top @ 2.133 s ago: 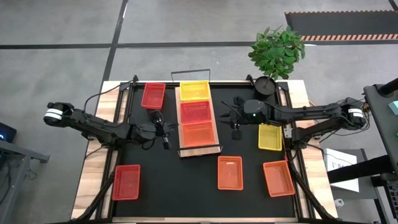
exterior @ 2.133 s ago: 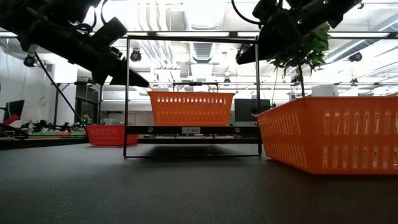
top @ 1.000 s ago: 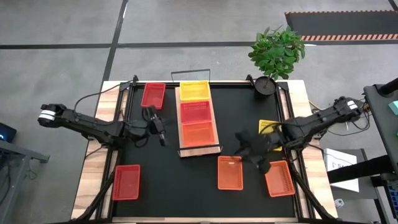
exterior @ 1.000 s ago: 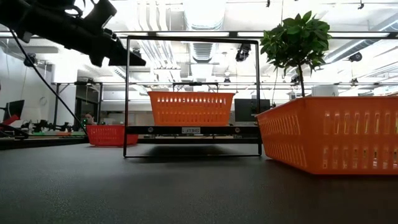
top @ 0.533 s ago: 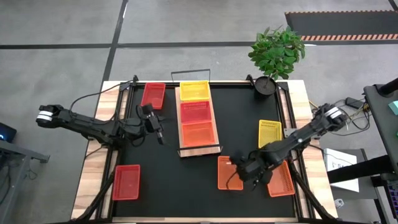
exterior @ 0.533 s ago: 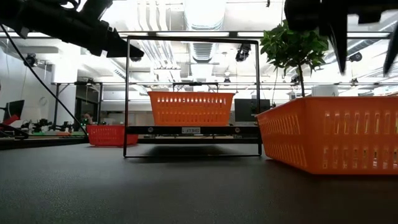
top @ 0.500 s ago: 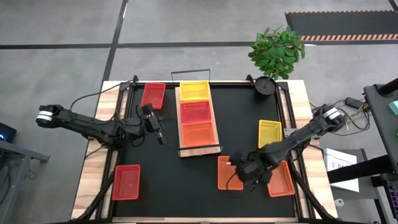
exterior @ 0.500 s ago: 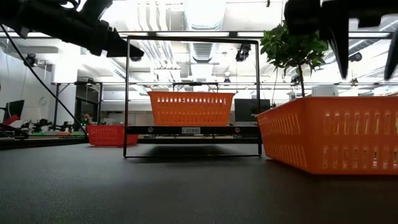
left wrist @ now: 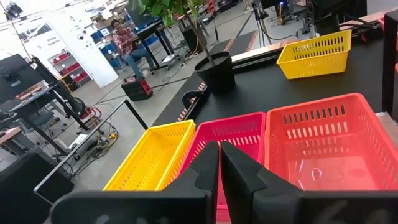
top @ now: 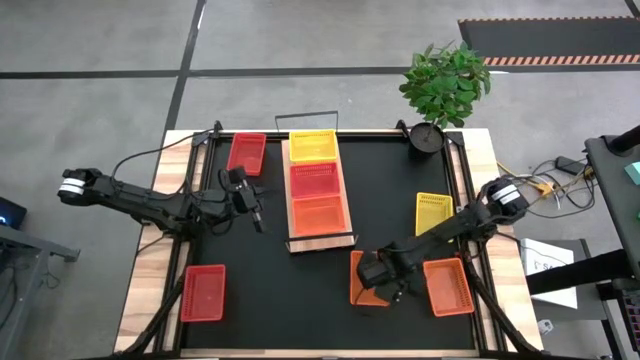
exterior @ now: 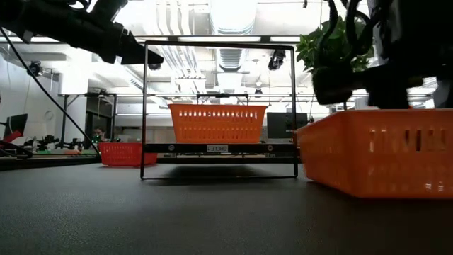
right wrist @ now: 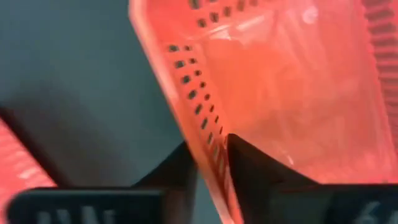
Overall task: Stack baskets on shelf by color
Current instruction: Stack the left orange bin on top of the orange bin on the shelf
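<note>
The light-wood shelf [top: 291,232] carries a yellow [top: 313,146], a red [top: 315,181] and an orange basket [top: 320,215] in a row. On the black mat sit two red baskets [top: 246,153] [top: 203,293], a yellow one [top: 433,216] and two orange ones [top: 357,285] [top: 447,287]. My right gripper [top: 388,290] is down at the left of those two orange baskets [exterior: 375,159], shut on its wall. My left gripper [top: 260,215], shut and holding nothing, hovers left of the shelf; its wrist view [left wrist: 219,165] looks over the shelf's baskets. My right gripper [right wrist: 214,168] pinches a side wall [right wrist: 208,140] of the orange basket, near its near right corner, one finger [right wrist: 252,165] inside the basket and one [right wrist: 177,168] outside. The fingers come from above, slanting in from the right. The basket's bottom rests on the mat.
A potted plant [top: 445,85] stands at the far right corner. The shelf's wire rail [exterior: 145,106] rises at its near end. The second orange basket lies close to the right of the held one. Bare mat [top: 270,290] lies between the near red basket and the orange ones.
My right arm has swung from right of the shelf's near end toward the near edge and come down onto the orange basket, its fingers now astride the wall. My left gripper has drawn slightly up and toward the far edge, then held still.
</note>
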`<state>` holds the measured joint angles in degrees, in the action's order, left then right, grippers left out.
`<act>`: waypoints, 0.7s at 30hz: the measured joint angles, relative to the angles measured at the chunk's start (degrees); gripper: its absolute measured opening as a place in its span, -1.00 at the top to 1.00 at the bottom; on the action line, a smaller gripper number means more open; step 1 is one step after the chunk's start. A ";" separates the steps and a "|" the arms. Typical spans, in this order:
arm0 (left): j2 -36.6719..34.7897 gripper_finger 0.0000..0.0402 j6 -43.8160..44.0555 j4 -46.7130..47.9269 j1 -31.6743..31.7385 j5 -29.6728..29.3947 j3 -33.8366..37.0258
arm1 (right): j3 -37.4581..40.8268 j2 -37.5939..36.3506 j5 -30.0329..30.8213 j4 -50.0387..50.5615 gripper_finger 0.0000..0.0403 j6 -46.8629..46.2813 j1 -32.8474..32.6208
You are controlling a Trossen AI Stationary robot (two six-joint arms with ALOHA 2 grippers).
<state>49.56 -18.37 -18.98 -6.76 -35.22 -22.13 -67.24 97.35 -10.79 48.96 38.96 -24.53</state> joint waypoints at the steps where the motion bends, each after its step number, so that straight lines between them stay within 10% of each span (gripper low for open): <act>1: 0.00 1.00 0.00 -0.02 0.00 0.00 0.00 | -0.04 0.17 -1.09 0.04 0.72 -0.47 0.08; 21: -2.74 1.00 -3.46 -1.17 0.00 0.04 -1.64 | -25.35 -6.73 -10.59 22.00 0.96 -48.27 0.57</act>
<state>46.82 -21.83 -20.16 -6.76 -35.18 -23.77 -92.59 90.62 -21.38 70.96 -9.31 -23.96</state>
